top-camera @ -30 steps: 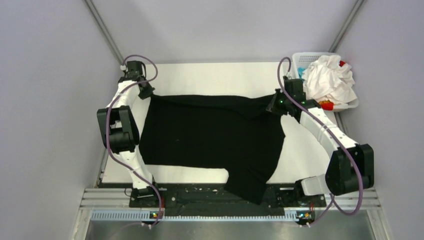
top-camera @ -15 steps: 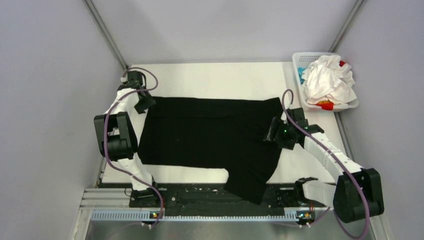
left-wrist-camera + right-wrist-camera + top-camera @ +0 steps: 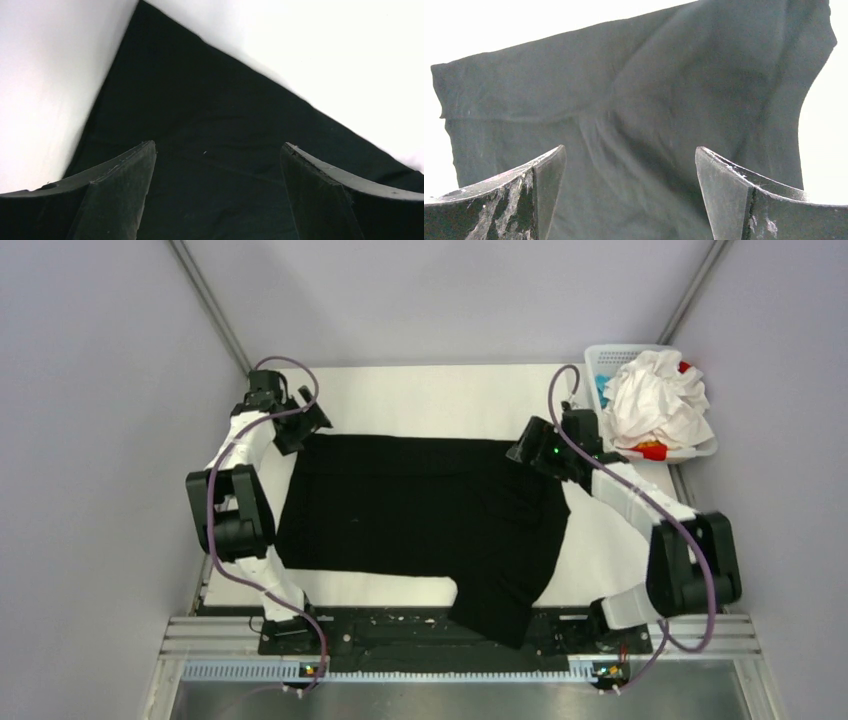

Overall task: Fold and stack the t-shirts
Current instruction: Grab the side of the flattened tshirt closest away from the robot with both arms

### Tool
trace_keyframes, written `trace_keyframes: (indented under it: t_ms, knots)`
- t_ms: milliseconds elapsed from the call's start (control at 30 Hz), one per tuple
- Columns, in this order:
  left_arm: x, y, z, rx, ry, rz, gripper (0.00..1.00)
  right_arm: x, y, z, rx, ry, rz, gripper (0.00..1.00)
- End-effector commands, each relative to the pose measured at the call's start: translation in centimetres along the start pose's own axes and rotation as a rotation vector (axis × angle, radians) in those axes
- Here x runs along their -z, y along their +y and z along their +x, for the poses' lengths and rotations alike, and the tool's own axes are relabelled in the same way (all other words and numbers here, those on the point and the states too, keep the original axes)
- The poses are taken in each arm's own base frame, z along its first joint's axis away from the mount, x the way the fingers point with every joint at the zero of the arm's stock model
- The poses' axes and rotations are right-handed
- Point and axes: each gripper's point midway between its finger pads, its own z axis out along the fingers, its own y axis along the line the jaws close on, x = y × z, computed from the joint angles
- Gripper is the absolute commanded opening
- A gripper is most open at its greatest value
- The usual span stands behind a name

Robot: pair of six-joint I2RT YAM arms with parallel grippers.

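The large black t-shirt [image 3: 420,520] lies spread flat across the white table, with one sleeve hanging over the near edge. My left gripper [image 3: 306,426] hovers open over its far left corner. In the left wrist view the black t-shirt [image 3: 210,110] fills the gap of that gripper [image 3: 217,145], untouched. My right gripper [image 3: 526,451] stands open above the far right corner. The right wrist view looks down on the black t-shirt [image 3: 634,90] below the empty right gripper [image 3: 630,148]. White t-shirts [image 3: 655,400] with red and blue bits are heaped in the basket.
A white lattice basket [image 3: 620,348] stands at the table's far right corner, just behind my right arm. Bare white table [image 3: 430,395] shows beyond the shirt's far edge. Grey walls close in on both sides.
Both grippers opened and let go of the black shirt's far corners. The right arm swung toward me, then back to the far right. The shirt now lies flat.
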Motion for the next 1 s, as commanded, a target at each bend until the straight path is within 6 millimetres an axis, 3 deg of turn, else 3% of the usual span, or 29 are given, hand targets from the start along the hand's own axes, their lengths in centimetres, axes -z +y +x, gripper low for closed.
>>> trace_keyframes:
  t_ms: [0,100,200,400,567,767,833,900,967]
  knots:
    - [-3.6,-2.6,0.1,0.034,0.08,0.151,0.99,-5.3,2.6,-5.4,0.016,-0.098,-0.077,0.99]
    - [-5.9,-2.3,0.8,0.067,0.125,0.148,0.99,-9.0,1.7,-6.4,0.01,-0.083,-0.016,0.99]
    - [-7.6,-1.5,1.2,0.092,0.15,0.114,0.99,-11.6,-1.1,-5.9,-0.011,-0.044,0.109,0.99]
    - [-9.0,1.1,2.0,0.159,0.16,0.029,0.99,-14.6,-5.9,-3.2,-0.137,0.052,0.187,0.99]
    - [-9.9,1.3,2.0,0.194,0.155,0.037,0.99,-16.9,-7.7,-3.0,-0.196,0.102,0.195,0.99]
    - [-12.1,0.2,0.2,0.236,0.141,0.079,0.99,-20.0,-8.5,-7.0,-0.206,0.066,0.169,0.99]
    - [-12.6,-0.3,-0.8,0.237,0.132,0.092,0.99,-20.6,-7.8,-9.1,-0.156,0.046,0.148,0.99]
    - [-12.1,-1.2,-2.2,0.228,0.122,0.108,0.99,-20.2,-6.6,-11.0,-0.11,0.036,0.12,0.99]
    - [-10.3,-2.0,-3.5,0.213,0.104,0.115,0.99,-18.3,-4.8,-13.1,-0.069,0.002,0.093,0.99]
